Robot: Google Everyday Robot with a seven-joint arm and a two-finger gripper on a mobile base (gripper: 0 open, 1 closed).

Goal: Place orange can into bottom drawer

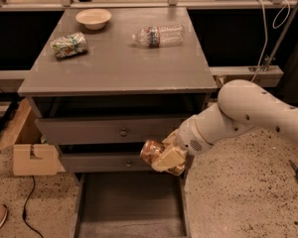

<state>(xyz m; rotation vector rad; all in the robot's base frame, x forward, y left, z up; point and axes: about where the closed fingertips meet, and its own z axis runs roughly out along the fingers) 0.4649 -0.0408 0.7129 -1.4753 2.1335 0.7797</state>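
Just below frame centre, the end effector (164, 158) grips the orange can (150, 152), holding it above the open bottom drawer (131, 205) at lower centre. This looks like the carrying step. Next it likely needs lowering to the drawer floor, then release.

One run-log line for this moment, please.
phase: carry | tool: shut on orange can, in front of middle drawer | bottom drawer: open, below can | placed: not yet
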